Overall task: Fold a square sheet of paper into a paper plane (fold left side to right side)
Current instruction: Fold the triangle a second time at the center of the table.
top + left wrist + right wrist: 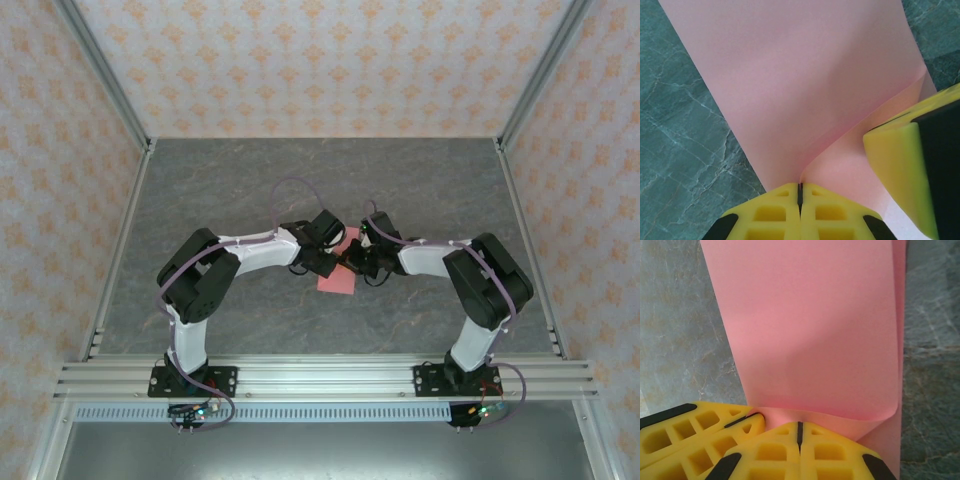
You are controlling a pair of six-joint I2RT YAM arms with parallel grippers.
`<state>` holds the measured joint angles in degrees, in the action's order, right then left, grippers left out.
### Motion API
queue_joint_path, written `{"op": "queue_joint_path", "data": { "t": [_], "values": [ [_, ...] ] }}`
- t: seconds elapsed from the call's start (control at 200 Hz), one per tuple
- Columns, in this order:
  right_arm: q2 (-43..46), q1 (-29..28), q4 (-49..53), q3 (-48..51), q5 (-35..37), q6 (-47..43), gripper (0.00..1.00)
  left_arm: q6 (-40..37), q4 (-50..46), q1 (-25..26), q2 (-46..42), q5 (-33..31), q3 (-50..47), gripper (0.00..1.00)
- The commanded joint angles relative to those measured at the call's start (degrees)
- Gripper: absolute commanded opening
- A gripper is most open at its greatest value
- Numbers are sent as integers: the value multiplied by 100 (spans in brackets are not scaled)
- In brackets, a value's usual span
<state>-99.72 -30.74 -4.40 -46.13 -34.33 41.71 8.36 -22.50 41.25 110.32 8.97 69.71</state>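
From above, the sheet of paper [337, 282] lies in the middle of the desk [250, 190], between the arms. At the left wrist, the left gripper [800, 192] is pinched together on one edge (it looks thin, floppy and probably easy to tear). At the right wrist, the right gripper [800, 432] likewise clamps a curled edge, which seems the sensible hold.

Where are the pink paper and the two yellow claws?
square sheet of paper [337, 282]: top external view, its bare near part.
left gripper [800, 194]: left wrist view, between its closed fingertips.
right gripper [800, 432]: right wrist view, between its closed fingertips.
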Motion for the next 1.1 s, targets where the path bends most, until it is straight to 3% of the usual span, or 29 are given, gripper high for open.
{"op": "queue_joint_path", "data": {
  "t": [0.0, 0.2, 0.35, 0.721, 0.811, 1.016, 1.096],
  "values": [
    [-80, -42, 243, -129, 221, -158, 0, -135, -106, 84, 176, 17, -23, 6],
    [-159, -35, 361, -133, 294, -190, 0, -111, -134, 79, 86, 8, -9, 7],
    [-181, -31, 483, -117, 385, -203, 0, -73, -174, 76, -55, -33, 24, 13],
    [-171, -34, 621, -124, 447, -251, 0, 191, -347, -39, -1155, -243, -131, 25],
    [-165, -31, 617, -124, 444, -257, 0, 277, -270, -66, -1443, 3, -312, 25],
    [-166, -38, 616, -142, 418, -258, 0, 752, 382, -63, -1569, 1476, -800, 25],
    [-166, -44, 615, -146, 394, -260, 0, 900, 614, -61, -1519, 1624, -984, 24]
  ]
}}
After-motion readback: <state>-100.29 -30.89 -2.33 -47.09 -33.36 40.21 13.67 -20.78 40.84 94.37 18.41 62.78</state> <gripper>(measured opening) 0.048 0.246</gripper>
